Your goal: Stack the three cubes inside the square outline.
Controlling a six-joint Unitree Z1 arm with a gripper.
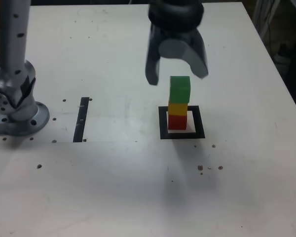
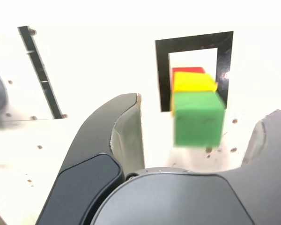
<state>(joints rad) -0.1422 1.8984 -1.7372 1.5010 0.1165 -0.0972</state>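
Inside the black square outline (image 1: 182, 123) (image 2: 194, 44) stands a stack of three cubes: the red cube (image 1: 177, 121) (image 2: 187, 70) at the bottom, the yellow cube (image 1: 177, 108) (image 2: 193, 81) on it, the green cube (image 1: 180, 89) (image 2: 198, 119) on top. The green cube sits slightly off to the exterior view's right of the two below. My gripper (image 1: 176, 74) (image 2: 196, 136) hangs open just above and behind the green cube, its fingers apart on either side and touching nothing.
A narrow black strip (image 1: 82, 119) (image 2: 41, 72) lies on the white table (image 1: 113, 187) at the exterior view's left of the stack. The arm's grey base (image 1: 17, 106) stands at the far left. Small dark holes dot the tabletop.
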